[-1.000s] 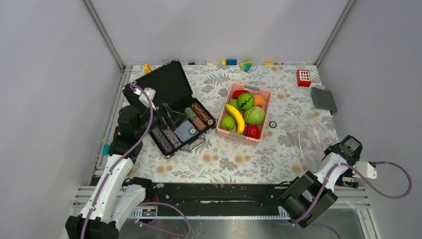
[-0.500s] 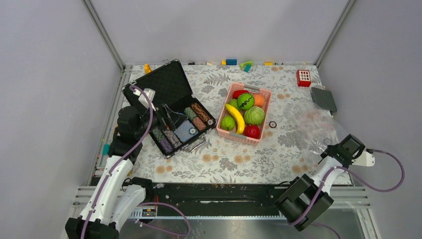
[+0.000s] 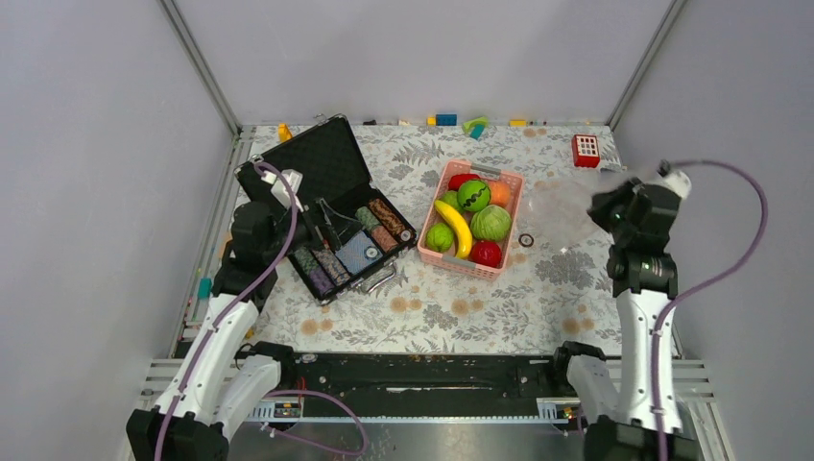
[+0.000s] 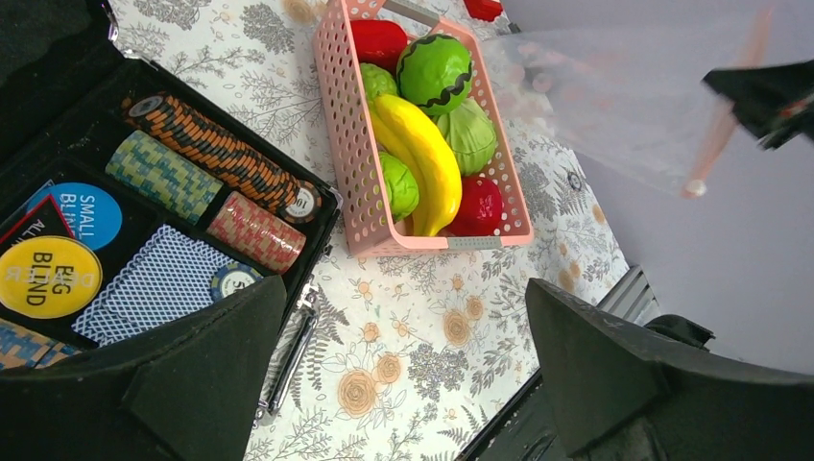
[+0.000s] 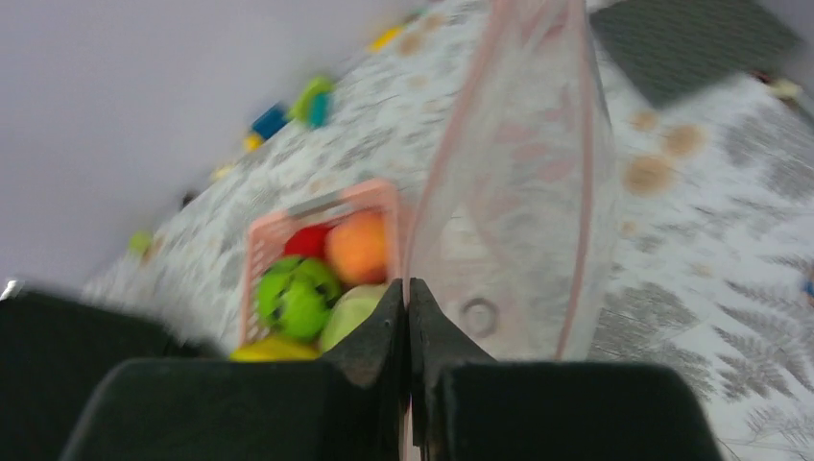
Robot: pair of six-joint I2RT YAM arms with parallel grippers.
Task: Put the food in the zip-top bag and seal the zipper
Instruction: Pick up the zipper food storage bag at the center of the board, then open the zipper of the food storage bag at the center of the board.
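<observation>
The food lies in a pink basket (image 3: pixel 467 268): a yellow banana (image 3: pixel 453 229), a green striped fruit (image 3: pixel 473 195), a pale cabbage (image 3: pixel 490 223), a red apple (image 3: pixel 486 253) and an orange fruit (image 3: pixel 499 192). My right gripper (image 3: pixel 601 206) is shut on the clear zip-top bag (image 3: pixel 566 206), which hangs in the air right of the basket. In the right wrist view the bag (image 5: pixel 523 192) stretches away from the pinched jaws (image 5: pixel 409 288), with thin pinkish strips along its edges; which one is the zipper I cannot tell. My left gripper (image 4: pixel 405 288) stands open and holds nothing, over the middle of the case.
An open black case (image 3: pixel 326 206) with poker chips and cards sits left of the basket. A small ring (image 3: pixel 526 239) lies on the cloth by the basket. A red block (image 3: pixel 586 151) and small toy blocks (image 3: pixel 446 120) sit along the back. A grey studded plate (image 5: pixel 691 38) lies at right.
The right gripper closed on the bag at the near right corner, then swung up and away, lifting the bag off the table. The left arm stayed put.
</observation>
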